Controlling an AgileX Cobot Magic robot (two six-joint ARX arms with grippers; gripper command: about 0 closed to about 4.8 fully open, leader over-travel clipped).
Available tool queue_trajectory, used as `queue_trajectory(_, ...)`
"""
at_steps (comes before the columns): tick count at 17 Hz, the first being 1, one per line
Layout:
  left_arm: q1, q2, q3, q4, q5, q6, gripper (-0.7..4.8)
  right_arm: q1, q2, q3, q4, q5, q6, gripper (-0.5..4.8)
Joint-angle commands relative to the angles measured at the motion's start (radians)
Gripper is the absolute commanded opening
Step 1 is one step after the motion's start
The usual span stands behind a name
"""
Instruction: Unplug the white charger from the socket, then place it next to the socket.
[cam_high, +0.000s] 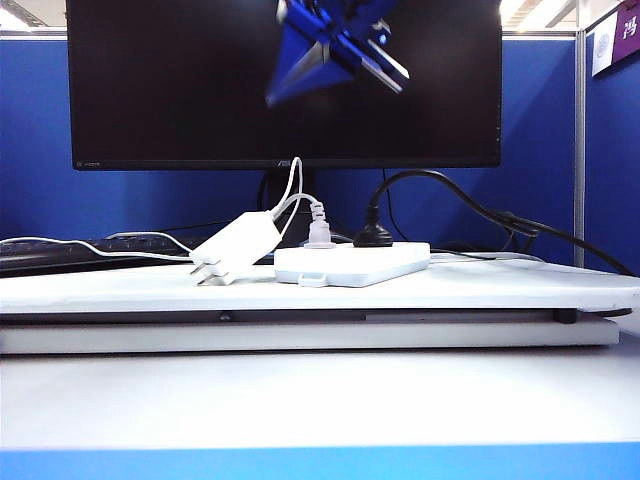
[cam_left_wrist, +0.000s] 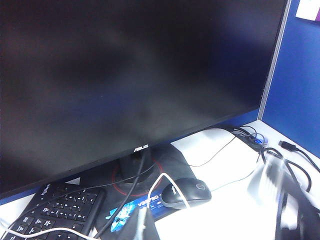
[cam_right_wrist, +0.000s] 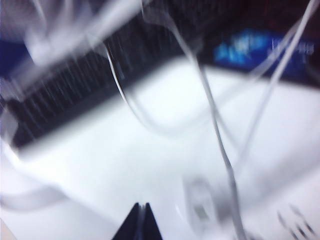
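The white charger (cam_high: 236, 247) lies tilted on the worktop (cam_high: 480, 290), just beside the socket (cam_high: 352, 264). The right claw (cam_right_wrist: 140, 220) is pressed together, holding nothing.

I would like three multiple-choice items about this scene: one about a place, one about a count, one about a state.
1. Where is the white charger?
A) on the table, left of the socket
B) plugged into the socket
C) in an end effector

2. How many plugs sit in the socket?
A) none
B) two
C) four

3. The right end effector, high in front of the monitor, is:
A) shut and empty
B) shut on the charger
C) wide open

Answers:
1 A: it lies tilted beside the socket, prongs bare.
2 B: the white-grey plug and the black plug.
3 A: its fingertips meet with nothing between them.
The left end effector, high above the table, is shut and empty.
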Motion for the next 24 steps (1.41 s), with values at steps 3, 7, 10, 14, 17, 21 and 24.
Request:
queue_trajectory(3,0.0,-0.005,0.006,0.034,0.005,0.003,-0.05,0.029,0.079,0.001,-0.137,0.001,-0.159,-0.02)
queue_trajectory(7,0.0,-0.005,0.009,0.033,0.023,0.003,-0.05,0.031,0.182,0.001,-0.068,0.007,-0.16,-0.02)
queue_trajectory(10,0.0,-0.005,0.009,0.033,0.023,0.003,-0.05,0.031,0.219,0.002,0.0,0.007,-0.159,-0.02)
queue_trajectory(14,0.0,-0.005,0.01,0.031,0.023,0.003,-0.05,0.03,0.229,0.002,0.019,-0.002,-0.183,-0.02)
queue_trajectory(17,0.0,-0.018,0.012,0.034,0.023,0.003,-0.05,0.03,0.144,0.002,0.034,0.008,-0.238,-0.02)
queue_trajectory(21,0.0,-0.085,0.012,0.069,0.023,-0.004,-0.05,0.02,-0.066,0.002,0.124,0.007,-0.286,-0.02)
queue_trajectory(24,0.0,-0.177,0.012,0.083,0.106,-0.005,-0.05,0.02,-0.253,0.002,0.222,0.012,-0.288,-0.02)
